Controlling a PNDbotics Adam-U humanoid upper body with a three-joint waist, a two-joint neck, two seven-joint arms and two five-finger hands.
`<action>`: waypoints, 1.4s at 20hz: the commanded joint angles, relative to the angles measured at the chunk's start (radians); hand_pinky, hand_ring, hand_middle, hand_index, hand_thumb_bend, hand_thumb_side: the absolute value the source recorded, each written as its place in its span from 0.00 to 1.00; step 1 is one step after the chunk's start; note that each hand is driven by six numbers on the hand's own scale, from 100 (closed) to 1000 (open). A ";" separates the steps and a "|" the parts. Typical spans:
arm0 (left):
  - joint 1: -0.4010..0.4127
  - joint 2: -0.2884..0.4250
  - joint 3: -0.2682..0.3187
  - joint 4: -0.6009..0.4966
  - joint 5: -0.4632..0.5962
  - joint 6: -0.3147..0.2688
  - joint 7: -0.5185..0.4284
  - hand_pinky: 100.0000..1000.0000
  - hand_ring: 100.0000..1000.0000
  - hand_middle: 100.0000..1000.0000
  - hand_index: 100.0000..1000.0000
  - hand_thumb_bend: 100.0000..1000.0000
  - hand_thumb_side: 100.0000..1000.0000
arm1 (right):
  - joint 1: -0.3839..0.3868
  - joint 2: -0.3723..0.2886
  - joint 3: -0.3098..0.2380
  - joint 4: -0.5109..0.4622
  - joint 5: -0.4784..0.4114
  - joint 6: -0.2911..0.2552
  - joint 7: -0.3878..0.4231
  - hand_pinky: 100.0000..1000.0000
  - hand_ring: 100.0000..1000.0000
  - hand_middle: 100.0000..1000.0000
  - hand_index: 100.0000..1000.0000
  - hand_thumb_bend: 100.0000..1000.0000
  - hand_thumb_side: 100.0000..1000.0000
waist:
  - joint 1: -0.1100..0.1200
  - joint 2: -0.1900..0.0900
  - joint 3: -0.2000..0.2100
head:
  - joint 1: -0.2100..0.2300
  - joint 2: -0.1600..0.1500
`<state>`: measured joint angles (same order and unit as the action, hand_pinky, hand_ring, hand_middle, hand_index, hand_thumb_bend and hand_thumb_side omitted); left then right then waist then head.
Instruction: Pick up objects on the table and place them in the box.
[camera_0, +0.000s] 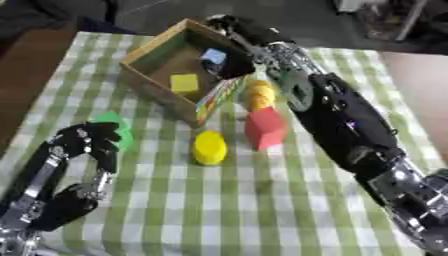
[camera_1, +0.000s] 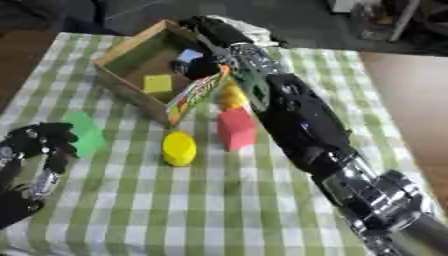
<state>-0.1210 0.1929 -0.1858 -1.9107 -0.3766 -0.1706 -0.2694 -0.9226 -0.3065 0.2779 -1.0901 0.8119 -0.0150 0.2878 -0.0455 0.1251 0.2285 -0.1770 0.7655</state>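
The table (camera_0: 262, 210) carries a green-and-white checked cloth. The box (camera_0: 144, 52) — an open wooden tray with raised walls — stands askew near the far left part of the table. Inside it lie a yellow square block (camera_0: 184, 82) on the floor and a pale blue block (camera_0: 213, 56) toward the far right wall.

The right arm (camera_0: 346, 117) runs diagonally from the near right corner up to the box. The right hand (camera_0: 234, 64) sits over the box's right side, just beside the pale blue block; whether its fingers hold the block cannot be told.

A multicoloured print covers the box's near right wall, on the side toward the loose objects. Just right of it lie an orange-yellow rounded piece (camera_0: 259, 95), partly hidden by the right arm, then a red block (camera_0: 265, 127), and nearer the front a yellow cylinder (camera_0: 210, 147) standing upright.

The left hand (camera_0: 87, 145) hovers above the table near the left edge, fingers curled and holding nothing — a green block (camera_1: 85, 132) lies directly beside it, partly covered in the left eye view.
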 joint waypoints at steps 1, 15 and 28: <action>0.001 0.011 0.014 -0.016 -0.009 0.001 0.011 0.45 0.57 0.59 0.81 0.00 0.55 | 0.005 -0.067 -0.009 -0.057 -0.053 -0.018 0.097 0.81 0.83 0.86 0.98 0.24 0.40 | 0.002 -0.019 -0.012 | 0.009 0.004; 0.023 0.021 0.031 -0.011 -0.025 0.004 0.027 0.45 0.57 0.59 0.81 0.00 0.55 | 0.164 -0.190 0.084 -0.326 -0.257 -0.218 0.557 0.87 0.91 0.91 1.00 0.30 0.25 | -0.002 -0.030 -0.073 | 0.042 0.004; 0.027 0.018 0.028 -0.011 -0.024 0.001 0.024 0.45 0.57 0.59 0.81 0.00 0.55 | 0.177 -0.127 0.087 -0.203 -0.037 -0.259 0.399 0.88 0.93 0.91 1.00 0.34 0.17 | 0.019 -0.029 -0.075 | 0.033 0.004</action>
<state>-0.0885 0.2017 -0.1623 -1.9100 -0.3986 -0.1670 -0.2458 -0.7216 -0.4257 0.3796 -1.2993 0.7561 -0.2737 0.7125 -0.0289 0.1097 0.1546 -0.1423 0.7655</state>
